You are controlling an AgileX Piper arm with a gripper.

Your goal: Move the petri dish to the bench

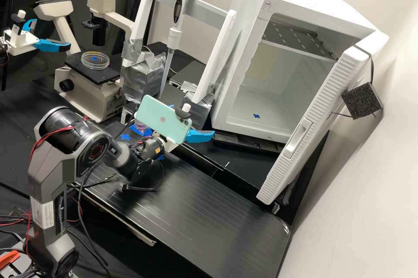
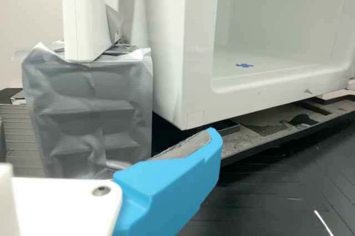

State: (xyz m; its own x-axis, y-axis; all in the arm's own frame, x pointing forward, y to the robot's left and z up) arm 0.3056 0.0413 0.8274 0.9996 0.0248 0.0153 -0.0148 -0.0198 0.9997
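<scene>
The arm (image 1: 50,182) stands at the near left, its cables (image 1: 93,243) hanging past the near edge of the worktop (image 1: 187,212). From that edge, the worktop runs back to a rounded far right corner, with the door (image 1: 305,125) of the incubator (image 1: 248,73) swung out above the ground behind it.

The arm's forearm reaches over the worktop's left part, a loop of cable hanging under it. Past the phone (image 1: 159,117), the claw (image 1: 199,136) is spread, one blue finger reaching beyond the worktop's far edge. In the wrist view, that finger (image 2: 166,191) passes in front of the incubator's lower front corner, and a taped block (image 2: 89,114) stands just beside the incubator. I cannot tell how much room lies between finger and incubator.

Behind the phone and partly hidden, a pinkish clear thing (image 1: 140,129) sits near a blue mark (image 1: 125,137); it is too covered to name.

Farther back at the left is the microscope (image 1: 89,95). The petri dish (image 1: 95,61) lies flat on its black stage (image 1: 102,78), inside the stage's edges, with a strip of stage between it and the near corner. Right of the microscope, the pipette (image 1: 174,38) hangs upright in its white frame (image 1: 217,56), between the two posts.
</scene>
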